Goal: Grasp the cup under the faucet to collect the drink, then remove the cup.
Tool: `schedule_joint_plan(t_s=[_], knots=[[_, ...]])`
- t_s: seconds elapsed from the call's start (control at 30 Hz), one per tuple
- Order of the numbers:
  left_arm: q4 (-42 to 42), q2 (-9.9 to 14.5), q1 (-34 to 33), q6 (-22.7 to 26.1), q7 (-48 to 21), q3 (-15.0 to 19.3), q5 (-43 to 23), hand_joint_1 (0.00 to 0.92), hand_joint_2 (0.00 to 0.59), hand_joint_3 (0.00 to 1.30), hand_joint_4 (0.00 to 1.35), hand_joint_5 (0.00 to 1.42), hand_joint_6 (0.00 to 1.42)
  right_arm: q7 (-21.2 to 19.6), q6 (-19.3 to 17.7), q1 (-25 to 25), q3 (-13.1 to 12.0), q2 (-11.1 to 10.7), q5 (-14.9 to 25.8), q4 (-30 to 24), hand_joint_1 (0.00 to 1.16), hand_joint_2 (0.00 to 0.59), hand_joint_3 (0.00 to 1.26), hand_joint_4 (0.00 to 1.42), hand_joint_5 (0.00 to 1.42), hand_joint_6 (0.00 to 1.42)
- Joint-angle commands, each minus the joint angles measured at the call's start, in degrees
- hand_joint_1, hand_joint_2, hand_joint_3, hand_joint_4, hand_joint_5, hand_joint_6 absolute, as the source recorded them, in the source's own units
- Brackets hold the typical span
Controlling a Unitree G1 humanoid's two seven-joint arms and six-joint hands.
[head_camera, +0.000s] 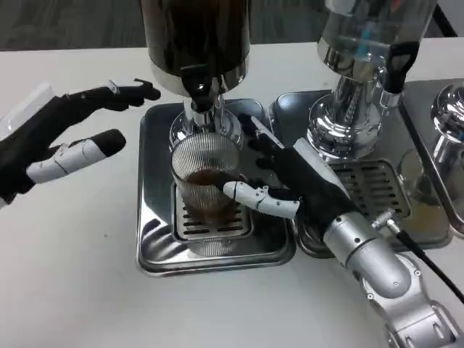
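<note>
A ribbed clear glass cup (206, 175) stands on the drip grate under the black faucet (201, 93) of the dark drink dispenser (196, 40). Brown drink fills its lower part. My right hand (286, 177) reaches open around the cup from the right, thumb across its front and fingers behind it. My left hand (69, 134) hovers open to the left of the dispenser, its fingers stretched toward the faucet lever and touching nothing.
The cup's steel drip tray (156, 239) sits on the white table. A second dispenser with clear liquid (362, 43) stands on its own tray (377, 188) to the right, and part of a third (449, 123) is at the right edge.
</note>
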Motion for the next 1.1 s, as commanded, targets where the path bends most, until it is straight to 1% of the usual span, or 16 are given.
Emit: schedule_joint_plan(t_s=[0.03,0.5,0.53,0.67,0.73,1.0,1.1], knots=[[-0.7,1.0,1.2,0.5,0.5,0.4,-0.6,0.000,0.104,0.33,0.18,0.23,0.23,0.9,-1.1,-1.5,0.6,0.0,0.1,1.3,0.55,0.222,0.00,0.00,0.00,0.07],[-1.4,1.1,2.6,1.1,0.5,0.6,-0.9,0.000,0.117,0.36,0.21,0.24,0.23,2.1,-0.6,-2.4,1.3,-0.4,0.1,2.8,0.53,0.221,0.00,0.00,0.00,0.05],[-1.4,1.0,2.7,1.2,0.5,0.6,-0.9,0.000,0.117,0.36,0.21,0.25,0.23,2.1,-0.6,-2.5,1.3,-0.4,0.0,2.8,0.51,0.218,0.00,0.00,0.00,0.05],[-1.6,1.1,3.0,1.3,0.5,0.7,-0.9,0.000,0.117,0.36,0.21,0.25,0.23,2.2,-0.5,-2.6,1.4,-0.4,-0.1,3.2,0.50,0.217,0.00,0.00,0.00,0.05],[-1.6,1.1,3.1,1.4,0.5,0.6,-0.9,0.000,0.118,0.37,0.21,0.25,0.23,2.2,-0.4,-2.6,1.4,-0.5,-0.2,3.2,0.48,0.219,0.00,0.00,0.00,0.05],[-1.8,1.1,3.4,1.6,0.5,0.6,-0.8,0.000,0.118,0.37,0.22,0.25,0.23,2.2,0.1,-2.5,2.1,-0.8,-1.1,3.3,0.47,0.219,0.00,0.00,0.00,0.04],[-1.8,1.0,3.5,1.6,0.4,0.5,-0.8,0.000,0.119,0.37,0.22,0.25,0.23,2.1,0.3,-2.2,1.7,-0.6,-0.5,3.4,0.43,0.213,0.00,0.00,0.00,0.03]])
